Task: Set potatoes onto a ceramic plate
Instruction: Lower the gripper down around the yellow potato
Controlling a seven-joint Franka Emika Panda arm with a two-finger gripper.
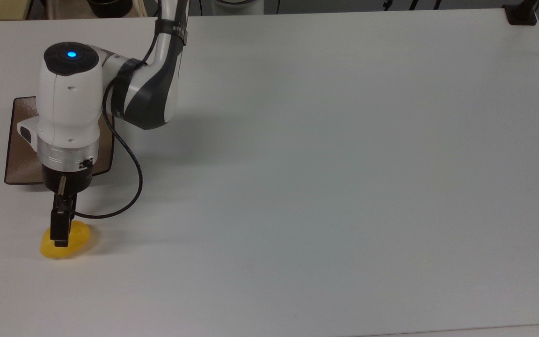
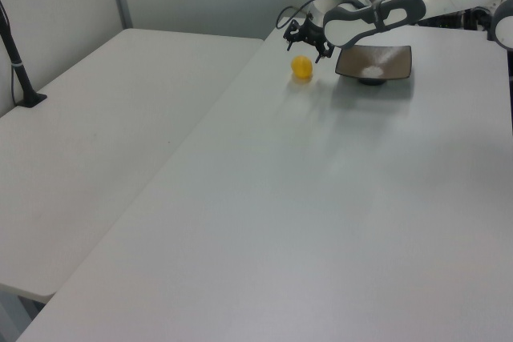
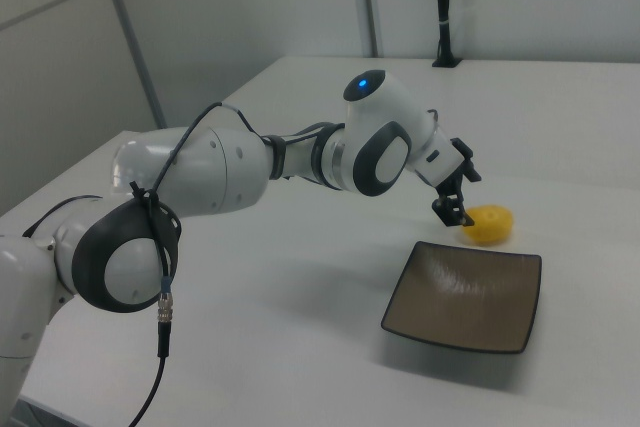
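Observation:
The potatoes, a single yellow oval lump [image 1: 75, 238], lie on the white table near the top view's lower left, a short way from the square glossy brown ceramic plate [image 1: 20, 140]. The arm hides part of the plate. My gripper [image 1: 60, 238] hangs over the potatoes, pointing down at a slant. In the left view the gripper [image 2: 304, 44] is open, one finger on each side just above the potatoes [image 2: 302, 69], and the plate [image 2: 396, 62] sits right of them. In the right view the gripper [image 3: 459, 193] is beside the potatoes [image 3: 491, 225], behind the empty plate [image 3: 465, 295].
A black cable [image 1: 131, 187] loops from the wrist toward the top view's right. A black post base [image 1: 521, 15] stands at the table's far right corner. In the left view a second white table [image 2: 104, 126] with a black post [image 2: 20, 70] adjoins on the left.

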